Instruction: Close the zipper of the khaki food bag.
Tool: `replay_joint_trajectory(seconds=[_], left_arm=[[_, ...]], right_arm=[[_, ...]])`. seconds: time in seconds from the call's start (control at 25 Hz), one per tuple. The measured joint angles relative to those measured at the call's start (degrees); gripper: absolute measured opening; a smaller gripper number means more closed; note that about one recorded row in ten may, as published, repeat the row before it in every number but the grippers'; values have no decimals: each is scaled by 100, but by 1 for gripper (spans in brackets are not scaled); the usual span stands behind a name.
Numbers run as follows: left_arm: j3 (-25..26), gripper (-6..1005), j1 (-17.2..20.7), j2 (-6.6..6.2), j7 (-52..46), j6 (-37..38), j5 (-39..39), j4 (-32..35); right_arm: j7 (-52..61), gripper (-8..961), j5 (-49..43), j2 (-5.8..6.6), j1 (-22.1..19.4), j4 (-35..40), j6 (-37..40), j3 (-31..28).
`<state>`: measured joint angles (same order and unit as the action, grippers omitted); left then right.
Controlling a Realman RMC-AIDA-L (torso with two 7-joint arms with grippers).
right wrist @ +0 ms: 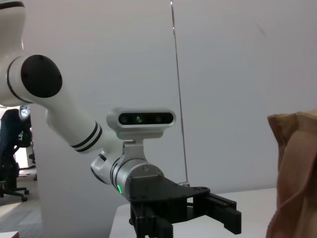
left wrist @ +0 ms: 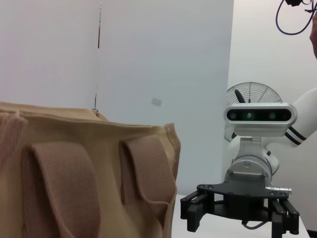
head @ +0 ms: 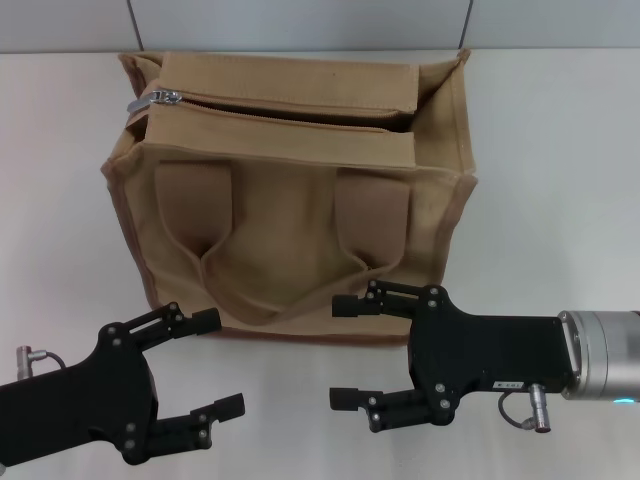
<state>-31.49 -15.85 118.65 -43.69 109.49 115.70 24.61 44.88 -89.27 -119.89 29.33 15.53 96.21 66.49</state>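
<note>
Khaki food bag [head: 290,190] stands beyond both open jaws.

khaki food bag [head: 290,210]: matt woven canvas, coarse webbing handles | zipper [head: 165,98]: shiny silver metal slider | left gripper [head: 210,365], right gripper [head: 345,352]: matt black finish | table [head: 560,130]: smooth, matt white

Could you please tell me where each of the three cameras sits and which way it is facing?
Head view: high on the robot, looking down at the khaki food bag, the zipper, the open left hand and the open right hand.
Left wrist view: low beside the bag, facing across to the right hand.
Right wrist view: low, facing across to the left hand; bag edge visible.
Shared: all show the bag.
</note>
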Motion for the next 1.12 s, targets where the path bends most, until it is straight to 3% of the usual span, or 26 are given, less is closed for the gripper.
replay_joint_trajectory(seconds=[0.12, 0.24, 0.28, 0.4, 0.48, 0.52, 0.68, 0.88, 1.12], left_arm=[[41, 815, 7, 0, 1, 0, -46, -2], [390, 813, 69, -5, 27, -2, -208, -82], [810, 812, 127, -16, 86, -1, -290, -189], [1197, 809, 187, -25, 126, 4, -332, -251], [2153, 808, 296, -25, 132, 61, -463, -459], [2153, 807, 296, -25, 132, 61, -463, -459], [3145, 804, 248, -28, 71, 104, -828, -948], [3560, 800, -78, -22, -27, -378, -1087, -1260], [3378, 795, -381, -11, -201, -1089, -998, -1206]], right_arm=[[-51, 842, 40, 0, -10, -30, -18, -3], [-70, 842, 97, 0, -9, -75, -18, -3], [-81, 842, 115, 0, -9, -92, -19, -2], [-141, 842, 129, 0, -21, -125, -18, -6], [-305, 842, 184, 0, -29, -252, -19, -11], [-305, 842, 184, 0, -29, -252, -19, -11], [-456, 842, 192, 0, -4, -366, -19, -4], [-466, 842, 192, 1, 14, -370, -25, -6], [-491, 842, 198, 1, 17, -423, -22, 8]])
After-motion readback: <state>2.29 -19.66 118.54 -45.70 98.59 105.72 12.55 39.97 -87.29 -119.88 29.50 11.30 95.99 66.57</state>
